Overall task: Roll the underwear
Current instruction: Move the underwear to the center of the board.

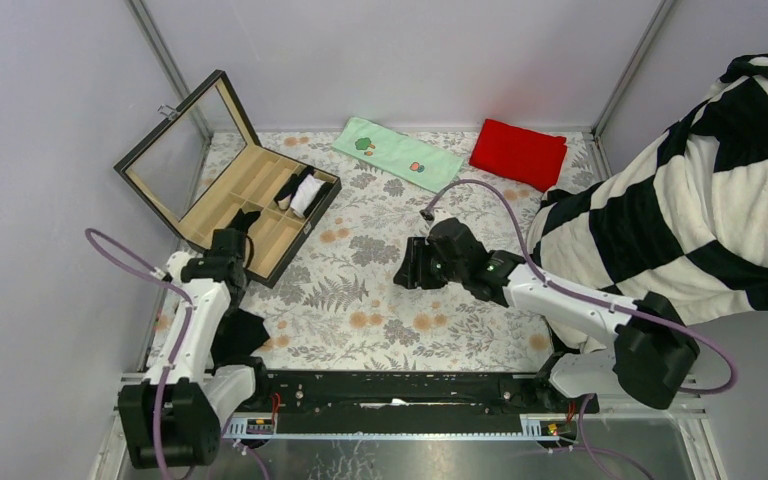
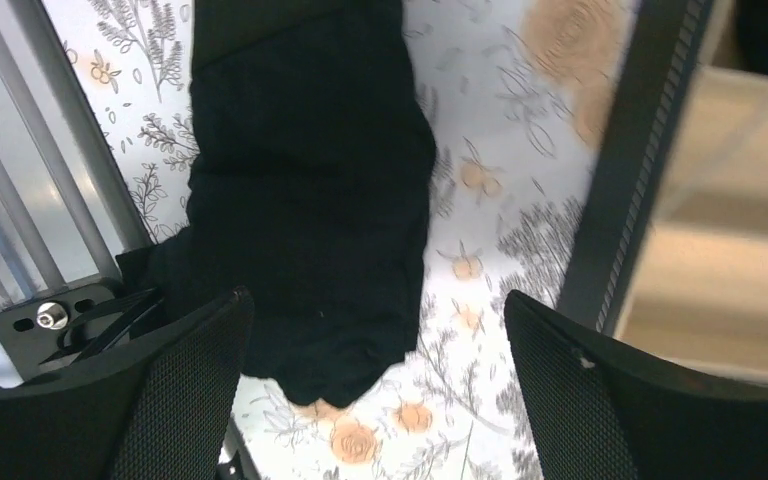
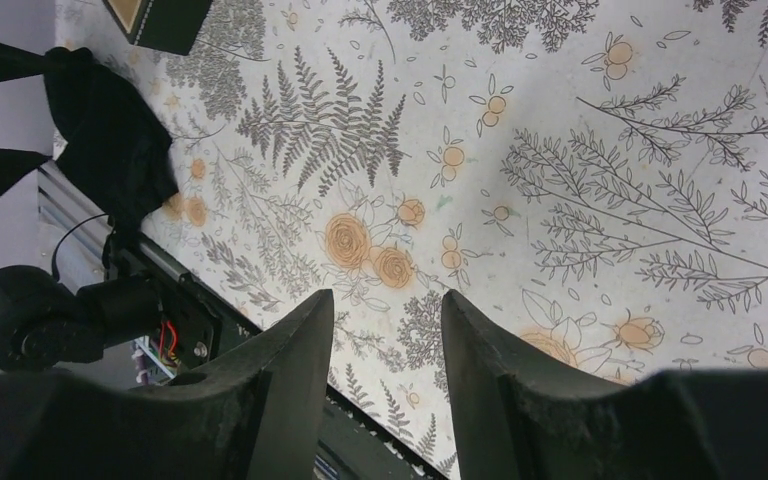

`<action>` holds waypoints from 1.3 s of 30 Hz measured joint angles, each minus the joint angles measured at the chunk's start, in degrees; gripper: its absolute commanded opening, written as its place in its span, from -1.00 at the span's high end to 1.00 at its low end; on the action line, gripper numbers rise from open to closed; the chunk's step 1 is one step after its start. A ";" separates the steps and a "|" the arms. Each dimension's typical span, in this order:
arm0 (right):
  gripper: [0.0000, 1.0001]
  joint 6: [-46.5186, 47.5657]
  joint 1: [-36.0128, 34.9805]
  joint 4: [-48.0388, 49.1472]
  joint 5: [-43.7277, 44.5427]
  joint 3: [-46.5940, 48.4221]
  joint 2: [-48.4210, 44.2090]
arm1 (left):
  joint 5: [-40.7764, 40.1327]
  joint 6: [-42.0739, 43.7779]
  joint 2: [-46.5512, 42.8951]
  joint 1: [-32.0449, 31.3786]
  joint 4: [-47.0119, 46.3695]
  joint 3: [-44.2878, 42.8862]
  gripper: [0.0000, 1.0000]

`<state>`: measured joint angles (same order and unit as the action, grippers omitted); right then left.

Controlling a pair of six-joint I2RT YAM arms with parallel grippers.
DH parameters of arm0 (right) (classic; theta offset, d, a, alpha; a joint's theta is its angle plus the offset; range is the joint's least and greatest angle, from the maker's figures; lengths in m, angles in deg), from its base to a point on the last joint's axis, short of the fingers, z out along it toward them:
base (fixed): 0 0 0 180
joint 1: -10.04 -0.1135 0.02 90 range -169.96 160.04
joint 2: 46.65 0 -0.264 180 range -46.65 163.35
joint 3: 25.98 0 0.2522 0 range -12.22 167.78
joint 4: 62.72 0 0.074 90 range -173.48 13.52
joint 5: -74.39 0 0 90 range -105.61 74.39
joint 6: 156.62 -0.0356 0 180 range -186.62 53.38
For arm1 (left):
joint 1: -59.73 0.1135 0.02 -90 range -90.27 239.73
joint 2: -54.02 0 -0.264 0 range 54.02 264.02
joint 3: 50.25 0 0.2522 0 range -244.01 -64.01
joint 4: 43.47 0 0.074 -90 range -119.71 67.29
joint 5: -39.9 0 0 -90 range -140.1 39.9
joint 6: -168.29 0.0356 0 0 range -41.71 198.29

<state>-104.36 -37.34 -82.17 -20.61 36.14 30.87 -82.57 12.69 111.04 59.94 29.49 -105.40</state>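
One black underwear [image 1: 241, 336] lies crumpled on the floral cloth near the left arm's base. In the left wrist view the underwear [image 2: 310, 190] fills the upper middle, its lower end reaching down between my fingers. My left gripper [image 2: 375, 305] hovers above it, wide open and holding nothing; from above, the left gripper [image 1: 232, 250] sits by the near corner of the box. My right gripper [image 1: 408, 266] hangs over the middle of the table. The right gripper [image 3: 388, 305] is open, with only floral cloth between its fingers. The underwear [image 3: 110, 140] shows at its far left.
An open wooden compartment box [image 1: 222, 215] stands at the back left, with a black roll [image 1: 287, 188] and a white roll [image 1: 307, 195] inside. A green towel [image 1: 397, 153] and red cloth [image 1: 518, 152] lie at the back. A black-and-white striped blanket [image 1: 690, 215] hangs at right.
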 measured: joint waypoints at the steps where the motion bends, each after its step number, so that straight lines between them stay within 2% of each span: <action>1: -0.02 -0.09 0.00 -0.11 0.02 -0.33 -0.92 | 0.44 0.20 0.59 2.12 -1.09 0.83 -0.95; 4: -0.02 -0.28 0.00 -0.37 0.04 -1.18 -3.41 | 2.25 0.37 2.43 7.69 -5.25 3.76 -0.83; 7: -0.02 -0.46 0.00 -0.96 0.07 -1.55 -4.79 | 4.59 0.20 5.40 11.67 -10.38 8.13 -0.57; 12: -0.02 -0.52 0.00 -1.95 0.81 -1.64 -5.29 | 6.69 0.15 9.40 14.29 -16.87 11.74 0.32; 13: -0.02 -0.52 0.00 -2.16 1.01 -1.64 -5.29 | 6.69 0.11 9.49 14.49 -17.11 11.76 0.44; 15: -0.02 -0.57 0.02 -2.58 1.09 -1.66 -5.38 | 6.80 0.87 8.74 14.67 -17.57 11.85 0.87; 16: -0.02 -0.63 0.02 -2.67 1.11 -1.68 -5.51 | 7.32 1.27 7.72 14.71 -17.66 11.87 1.00; 20: -0.02 -0.70 0.02 -3.28 1.68 -1.75 -6.78 | 8.09 2.89 -2.29 14.82 -14.78 9.33 1.00; 23: -0.04 -0.87 0.02 -4.55 4.11 -2.10 -9.38 | 8.37 4.98 -10.86 14.86 -12.15 2.54 1.00; 24: -0.03 -1.25 0.00 -5.31 5.84 -2.29 -10.69 | 9.49 6.82 -14.01 14.82 -11.82 -2.12 1.00; 28: -0.07 -5.29 0.11 -8.96 17.88 -5.42 -21.16 | 17.77 13.86 -14.95 14.25 -13.14 -13.79 1.00; 31: -0.06 -6.10 0.13 -9.20 26.08 -10.14 -31.71 | 28.00 16.72 -13.60 12.07 -15.52 -14.75 1.00; 33: -0.21 -5.81 0.17 -10.71 31.17 -11.54 -37.55 | 31.21 16.57 -12.31 6.14 -16.00 -14.49 1.00; 35: -0.29 -4.96 0.17 -11.96 35.32 -11.30 -41.09 | 32.04 15.67 -10.12 -5.20 -17.33 -14.49 1.00; 38: -0.34 -3.21 0.20 -14.14 39.21 -10.45 -42.66 | 31.10 13.57 -5.95 -25.49 -21.57 -14.64 1.00; 39: -0.36 -2.62 0.17 -15.30 39.91 -10.16 -42.64 | 30.91 13.14 -4.39 -30.10 -22.91 -14.86 1.00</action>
<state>-106.98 -37.16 -97.47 19.30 25.97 -11.77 -51.66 25.82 106.64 29.84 6.59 -120.26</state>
